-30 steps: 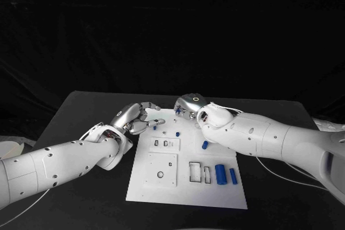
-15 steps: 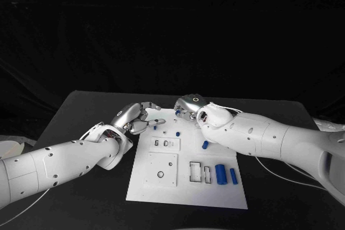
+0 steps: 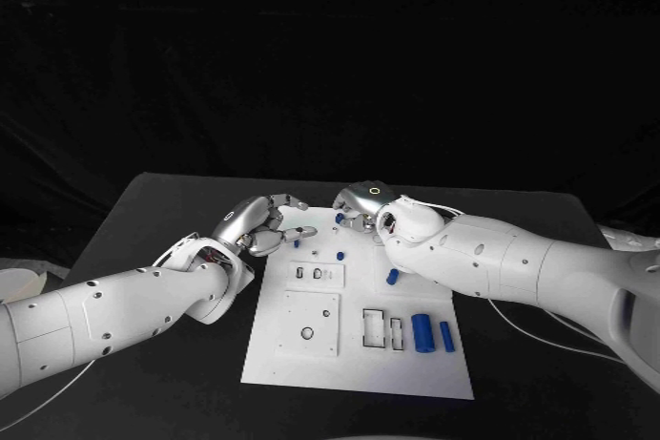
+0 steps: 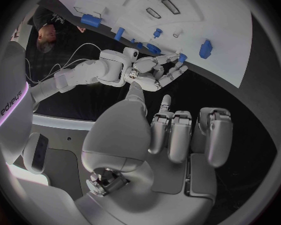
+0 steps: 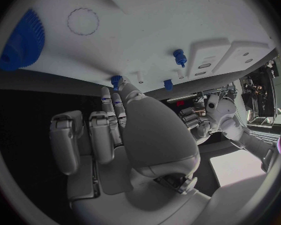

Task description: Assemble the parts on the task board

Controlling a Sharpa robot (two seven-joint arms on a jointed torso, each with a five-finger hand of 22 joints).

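The white task board lies in the middle of the table. My right hand is down at its far edge, with its fingertips opening to let go of a small blue part; the left wrist view shows that part at the tips of the right hand. My left hand sits at the board's far left corner with its fingers apart and nothing in them. A blue peg stands just beneath its fingers. A second peg, a short blue piece and two blue bars are on the board.
A blue toothed wheel rests on the board close to my right hand. Rectangular slots and round holes mark the board's near half. Black table surrounds the board on all sides.
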